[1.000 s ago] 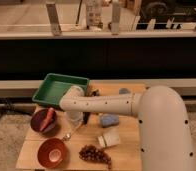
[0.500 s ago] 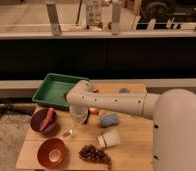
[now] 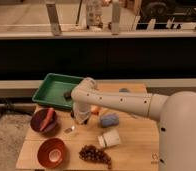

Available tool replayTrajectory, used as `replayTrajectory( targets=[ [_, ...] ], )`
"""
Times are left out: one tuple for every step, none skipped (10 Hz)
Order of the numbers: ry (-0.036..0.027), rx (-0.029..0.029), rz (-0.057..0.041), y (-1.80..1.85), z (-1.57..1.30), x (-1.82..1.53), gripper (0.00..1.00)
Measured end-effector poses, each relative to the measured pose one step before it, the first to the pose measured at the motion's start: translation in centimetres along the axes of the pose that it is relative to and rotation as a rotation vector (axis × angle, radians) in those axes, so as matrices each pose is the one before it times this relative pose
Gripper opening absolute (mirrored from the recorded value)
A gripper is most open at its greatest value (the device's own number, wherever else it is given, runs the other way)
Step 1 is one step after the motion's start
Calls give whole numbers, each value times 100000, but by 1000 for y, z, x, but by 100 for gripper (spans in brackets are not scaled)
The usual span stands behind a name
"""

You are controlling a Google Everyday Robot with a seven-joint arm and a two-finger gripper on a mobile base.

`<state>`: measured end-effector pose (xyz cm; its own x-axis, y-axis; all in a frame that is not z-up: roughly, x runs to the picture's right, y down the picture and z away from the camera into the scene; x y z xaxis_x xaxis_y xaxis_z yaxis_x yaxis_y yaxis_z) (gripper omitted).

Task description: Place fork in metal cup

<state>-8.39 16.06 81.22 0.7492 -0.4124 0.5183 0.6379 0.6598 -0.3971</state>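
Here's the white arm [image 3: 123,102] reaching in from three o'clock across the wooden table [image 3: 136,145], and the gripper [image 3: 80,119] hangs low near the table's middle, pincer closed. Just at its seven o'clock a small silvery shine shows against the wood, most likely the fork's head [image 3: 69,130]. I cannot tell whether it is gripped. The green tray [image 3: 53,90] lies at eleven, a dark bowl [image 3: 43,122] at nine, the orange bowl [image 3: 52,152] at seven, grapes [image 3: 95,154] at six. A white cup [image 3: 109,139] lies on its side at the gripper's four o'clock.
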Motion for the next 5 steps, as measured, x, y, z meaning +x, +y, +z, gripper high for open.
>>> replayTrajectory(
  targets=[
    [428,424,647,82,-107,259,0],
    [263,299,475,27,-49,187,0],
    [242,489,678,-94,-72,247,0],
    [261,546,1208,-44,-121,554,0],
    [141,550,1073,-30,-117,497,0]
  ],
)
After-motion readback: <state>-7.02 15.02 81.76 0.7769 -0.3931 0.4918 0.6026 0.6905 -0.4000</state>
